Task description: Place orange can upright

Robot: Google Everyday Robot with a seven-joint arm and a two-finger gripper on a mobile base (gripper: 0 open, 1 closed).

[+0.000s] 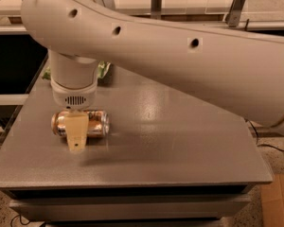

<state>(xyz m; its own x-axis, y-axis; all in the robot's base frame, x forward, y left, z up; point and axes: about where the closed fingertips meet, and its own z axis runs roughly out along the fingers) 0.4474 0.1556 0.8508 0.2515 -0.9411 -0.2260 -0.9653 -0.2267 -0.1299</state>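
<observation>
The orange can (95,123) lies on its side on the grey table (170,141), near the left edge, its long axis running left to right. My gripper (76,132) hangs straight down over the middle of the can. One cream finger (76,135) shows in front of the can and reaches down to the table surface. The other finger is hidden behind the can. The big white arm (180,56) crosses the top of the view and hides much of the back of the table.
A green and white packet (103,70) lies at the back left of the table, partly hidden behind the wrist. The table's left edge is close to the can. Dark shelving stands to the left, and bare floor shows at the right.
</observation>
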